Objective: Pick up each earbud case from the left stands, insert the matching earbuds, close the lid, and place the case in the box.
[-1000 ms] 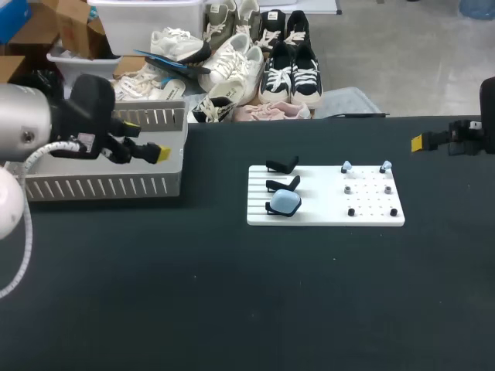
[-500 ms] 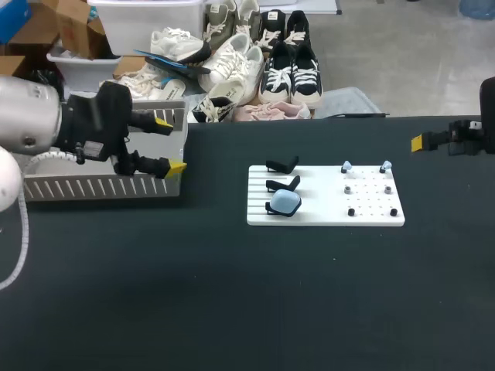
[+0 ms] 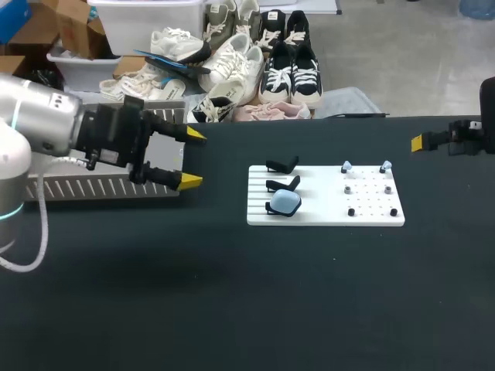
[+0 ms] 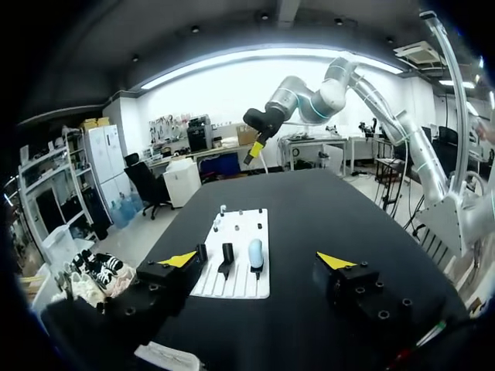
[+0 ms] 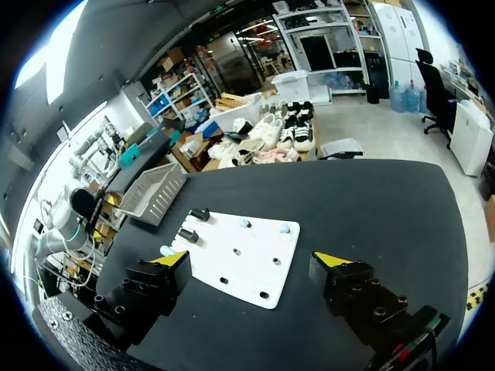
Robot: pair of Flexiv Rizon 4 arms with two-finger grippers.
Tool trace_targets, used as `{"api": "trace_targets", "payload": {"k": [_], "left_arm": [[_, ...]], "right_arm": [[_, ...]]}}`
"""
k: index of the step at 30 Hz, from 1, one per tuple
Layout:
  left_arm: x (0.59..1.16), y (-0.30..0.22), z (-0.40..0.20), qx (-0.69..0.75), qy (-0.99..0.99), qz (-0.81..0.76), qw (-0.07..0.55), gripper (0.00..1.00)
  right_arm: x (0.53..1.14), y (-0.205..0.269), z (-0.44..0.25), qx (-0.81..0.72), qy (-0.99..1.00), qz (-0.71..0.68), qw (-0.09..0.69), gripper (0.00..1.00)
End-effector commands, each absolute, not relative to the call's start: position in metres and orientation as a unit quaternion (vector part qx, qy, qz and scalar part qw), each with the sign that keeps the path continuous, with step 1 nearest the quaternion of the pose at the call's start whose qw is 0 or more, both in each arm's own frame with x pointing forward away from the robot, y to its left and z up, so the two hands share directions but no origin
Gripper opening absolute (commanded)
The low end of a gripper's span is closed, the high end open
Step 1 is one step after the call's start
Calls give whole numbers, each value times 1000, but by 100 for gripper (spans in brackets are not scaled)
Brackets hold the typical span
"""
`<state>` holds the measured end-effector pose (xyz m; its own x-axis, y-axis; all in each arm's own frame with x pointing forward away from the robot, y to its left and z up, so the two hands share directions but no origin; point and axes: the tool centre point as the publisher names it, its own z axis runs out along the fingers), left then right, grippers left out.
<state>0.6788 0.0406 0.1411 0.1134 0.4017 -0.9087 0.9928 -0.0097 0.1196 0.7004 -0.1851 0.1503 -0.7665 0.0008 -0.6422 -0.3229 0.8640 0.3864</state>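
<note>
black table, white rectangular board lying flat on it, grooved along its left part

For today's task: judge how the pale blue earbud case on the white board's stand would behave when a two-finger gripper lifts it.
The earbud case looks smooth and rounded, so it may slip in a pinch grip. It looks small, so it is probably light. Propped on its black stand, it could tip off if nudged sideways.
</note>
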Motion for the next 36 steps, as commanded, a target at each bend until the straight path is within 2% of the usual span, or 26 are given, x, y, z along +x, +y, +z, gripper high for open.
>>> {"api": "trace_targets", "payload": {"k": [1,36], "left_arm": [[685,28,132,611,563,-360,424,100],[694,-37,68,601,600,-351,394,100]], "right_arm": [[701,-186,150,-90,907,247,330,100],[701,-186,150,-90,907,247,330,100]]}}
